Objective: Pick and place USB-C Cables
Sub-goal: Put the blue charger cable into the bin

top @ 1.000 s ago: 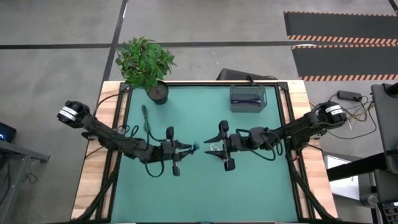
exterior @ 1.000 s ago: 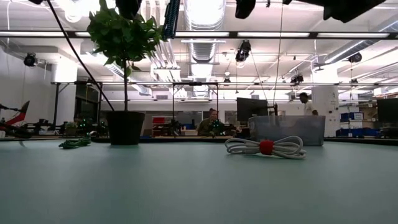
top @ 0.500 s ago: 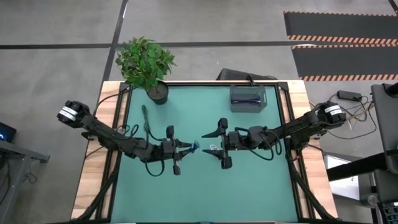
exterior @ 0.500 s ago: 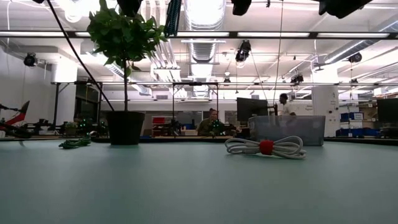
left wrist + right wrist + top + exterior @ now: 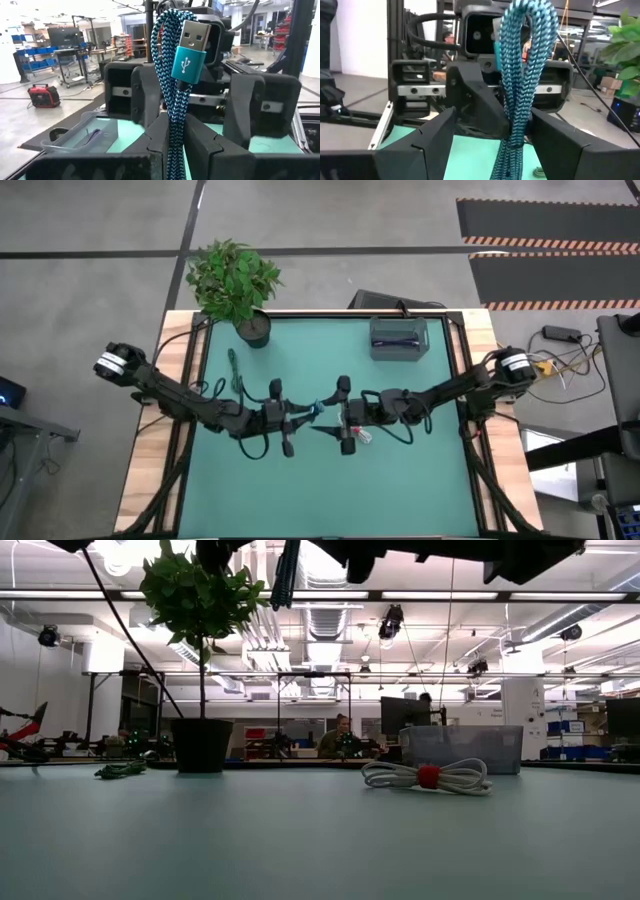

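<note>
- Teal-and-black braid marks the light blue cable (image 5: 175, 85), which is pinched upright between the pressed fingers (image 5: 155, 137) of the left gripper (image 5: 303, 416) and held clear of the tabletop (image 5: 400, 490)
- The right gripper (image 5: 330, 420) is met nose to nose at mid-table, its fingers (image 5: 430, 137) spread to either side of the hanging loops, not yet closed on them
- A hand-over between the arms is judged to be the step in hand; the next move calls for the right fingers to be closed on the bundle before the left ones are let go
- The white cable with red tie (image 5: 428, 777) is seen lying on the tabletop, near the right arm
- The dark green cable (image 5: 121, 770) is found farther off, near the potted plant (image 5: 236, 283)
- The clear bin (image 5: 398, 336) is set at the far edge, likely the place for the cables
- The dark blue-purple cable cannot be picked out with certainty; the bin's contents are hard to make out, and both grippers are cut off at the top of the low view
</note>
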Motion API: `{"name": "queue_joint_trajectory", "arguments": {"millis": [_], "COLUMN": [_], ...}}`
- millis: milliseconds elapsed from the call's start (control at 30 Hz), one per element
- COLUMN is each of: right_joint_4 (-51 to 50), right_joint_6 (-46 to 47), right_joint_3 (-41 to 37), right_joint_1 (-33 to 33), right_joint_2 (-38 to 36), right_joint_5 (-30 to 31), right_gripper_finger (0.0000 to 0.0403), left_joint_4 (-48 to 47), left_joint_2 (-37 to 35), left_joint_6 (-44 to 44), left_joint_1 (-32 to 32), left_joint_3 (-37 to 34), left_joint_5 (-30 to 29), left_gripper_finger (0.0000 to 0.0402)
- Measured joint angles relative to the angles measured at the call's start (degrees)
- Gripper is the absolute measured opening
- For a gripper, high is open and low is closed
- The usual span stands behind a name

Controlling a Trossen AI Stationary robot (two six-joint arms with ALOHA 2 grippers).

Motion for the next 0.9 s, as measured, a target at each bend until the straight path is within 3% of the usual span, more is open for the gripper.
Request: {"name": "queue_joint_trajectory", "arguments": {"millis": [500, 700, 900], "right_joint_4": [-8.2, -7.9, -8.2], "right_joint_6": [0.8, -0.8, -1.4], "right_joint_3": [5.7, 5.8, 6.3], "right_joint_1": [-0.1, -0.1, -0.2], "right_joint_2": [0.0, 0.0, 0.0], "right_joint_5": [-3.0, -2.6, -2.2], "right_gripper_finger": [0.0223, 0.0168, 0.0075], "left_joint_4": [-3.5, -3.4, -3.3], "left_joint_2": [0.0, -0.1, -0.1], "left_joint_6": [-0.6, -1.0, -0.5], "left_joint_1": [-0.2, -0.3, -0.2], "left_joint_3": [-0.2, -0.2, -0.2], "left_joint_5": [0.3, 0.3, 0.5], "left_gripper_finger": [0.0028, 0.0028, 0.0029]}}
